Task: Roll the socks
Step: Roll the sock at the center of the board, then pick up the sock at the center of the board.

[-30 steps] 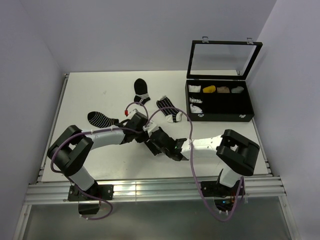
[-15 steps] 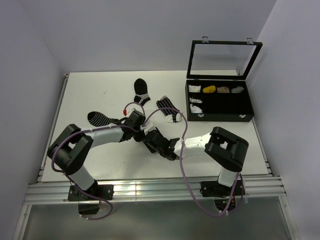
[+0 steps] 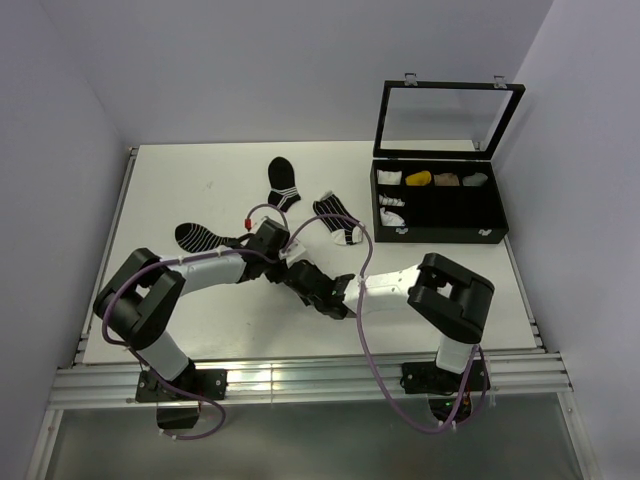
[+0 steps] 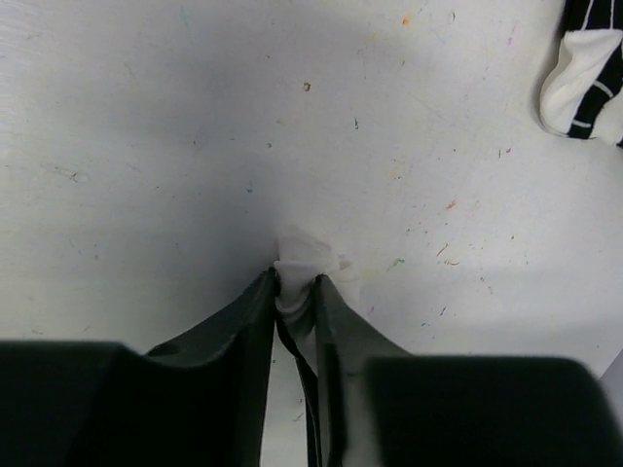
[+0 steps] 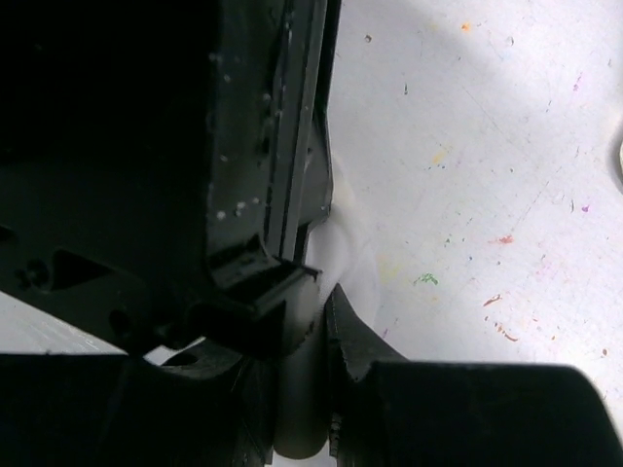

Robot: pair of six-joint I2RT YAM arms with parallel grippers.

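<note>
While left gripper [image 4: 295,288] and right gripper [image 5: 310,350] both pinch bunched white sock [image 4: 307,255], long axis unclear, prob. crumpled

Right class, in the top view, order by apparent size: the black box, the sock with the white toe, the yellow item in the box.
Largest to smallest:
black box
sock with the white toe
yellow item

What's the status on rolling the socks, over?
Both shut on the white sock: left tool, right tool, tip to tip. Striped sock lies loose, apart. Nothing else between them.
</note>
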